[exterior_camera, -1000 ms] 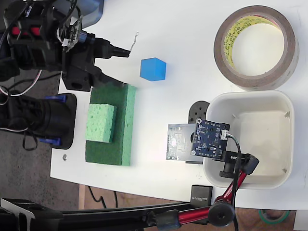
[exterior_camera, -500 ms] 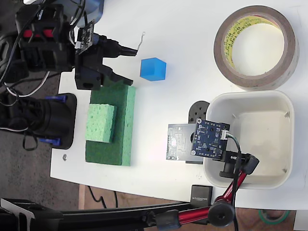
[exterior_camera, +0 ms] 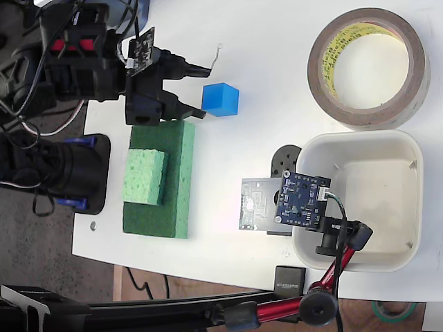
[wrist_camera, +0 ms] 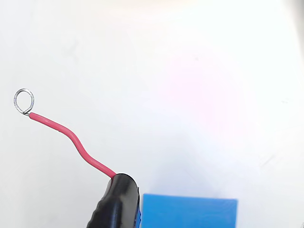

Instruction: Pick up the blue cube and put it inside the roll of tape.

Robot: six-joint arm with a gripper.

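In the fixed view, the blue cube (exterior_camera: 221,99) is seen on the white table (exterior_camera: 263,41), just right of the gripper (exterior_camera: 199,90). The two black fingers are spread apart, nothing held between them; the upper one (exterior_camera: 196,69) ends above the cube's left edge, the lower one (exterior_camera: 190,111) just beside its lower left corner. A thin wire (exterior_camera: 216,57) juts up from the upper finger. The roll of tape (exterior_camera: 368,67) lies flat at the upper right, well apart from the cube. Below the gripper a green sponge (exterior_camera: 159,178) is found, and further right a white tub (exterior_camera: 360,200), partly covered by a circuit board (exterior_camera: 302,200) on a red clamp arm (exterior_camera: 325,277).

In the wrist view, only one black fingertip (wrist_camera: 116,202) is caught, cut off at the bottom edge. The cube (wrist_camera: 189,211) lies to its right, mostly out of frame. The red wire (wrist_camera: 71,140) with its ring (wrist_camera: 23,101) curves up to the left.
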